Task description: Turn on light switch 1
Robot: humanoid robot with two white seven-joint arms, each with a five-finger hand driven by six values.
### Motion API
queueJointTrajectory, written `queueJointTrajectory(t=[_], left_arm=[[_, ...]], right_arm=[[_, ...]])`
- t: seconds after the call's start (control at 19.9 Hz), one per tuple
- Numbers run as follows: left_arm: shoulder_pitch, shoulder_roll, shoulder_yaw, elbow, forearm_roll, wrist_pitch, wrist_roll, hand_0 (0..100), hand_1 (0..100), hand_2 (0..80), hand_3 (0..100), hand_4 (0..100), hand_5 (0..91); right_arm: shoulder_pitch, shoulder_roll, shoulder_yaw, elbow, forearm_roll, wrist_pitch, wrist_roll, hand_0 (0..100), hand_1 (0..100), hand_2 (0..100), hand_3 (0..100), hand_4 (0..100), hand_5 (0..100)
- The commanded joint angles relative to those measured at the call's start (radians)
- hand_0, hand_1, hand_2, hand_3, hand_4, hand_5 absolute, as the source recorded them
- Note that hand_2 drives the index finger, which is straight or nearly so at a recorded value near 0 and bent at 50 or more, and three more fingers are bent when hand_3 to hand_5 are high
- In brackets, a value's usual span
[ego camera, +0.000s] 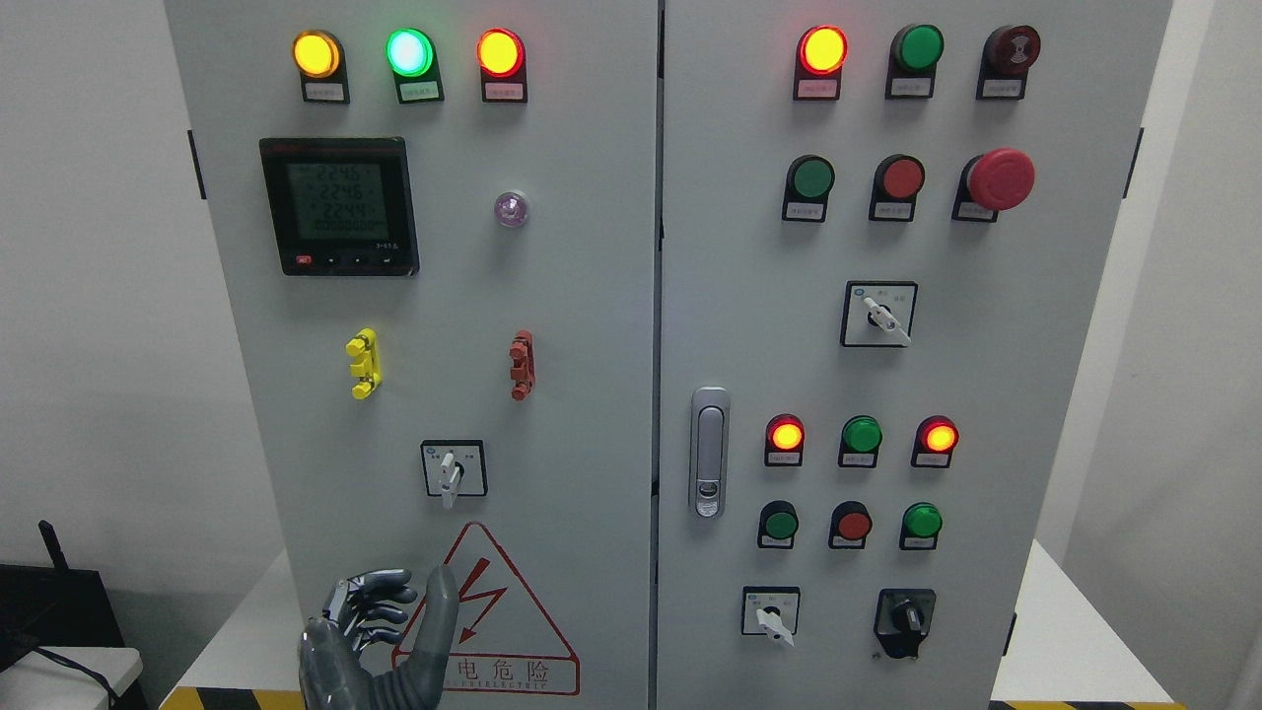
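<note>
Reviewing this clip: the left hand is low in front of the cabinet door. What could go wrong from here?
1. The left hand sits below the rotary selector; which control is "switch 1" is unreadable, so it may pick the wrong one.
2. Reaching up, it could knock the yellow clip or red clip above the selector.
3. The selector's small handle may slip from the fingers.

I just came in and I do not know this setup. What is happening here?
A humanoid robot faces a grey control cabinet with lamps, buttons and rotary switches. Its left hand is raised at the bottom of the left door, fingers relaxed and holding nothing, below the small rotary switch. It touches no switch. The right hand is not visible.
</note>
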Motion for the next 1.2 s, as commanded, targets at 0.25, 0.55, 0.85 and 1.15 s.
queueJointTrajectory(t=[0.25,0.55,0.85,1.15], left_arm=[[-0.064,-0.022,-0.073,0.000,-0.016,0.101,0.067,12,57,51.4,67,71,64.5],[-0.100,-0.025,-0.072,0.009,-0.017,0.179,0.072,15,58,51.4,66,70,64.1],[-0.118,-0.026,-0.072,0.016,-0.017,0.214,0.080,16,57,50.8,65,70,64.0],[-0.172,-0.030,-0.064,0.037,-0.008,0.236,0.089,16,57,49.6,64,70,64.3]], right_arm=[[0.000,0.000,0.000,-0.001,-0.017,0.000,0.001,12,39,0,0,0,0],[0.000,0.000,0.000,0.001,-0.018,0.000,-0.001,12,39,0,0,0,0],[0.000,0.000,0.000,0.001,-0.017,0.000,-0.001,12,39,0,0,0,0],[0.000,0.000,0.000,0.001,-0.018,0.000,-0.001,12,39,0,0,0,0]])
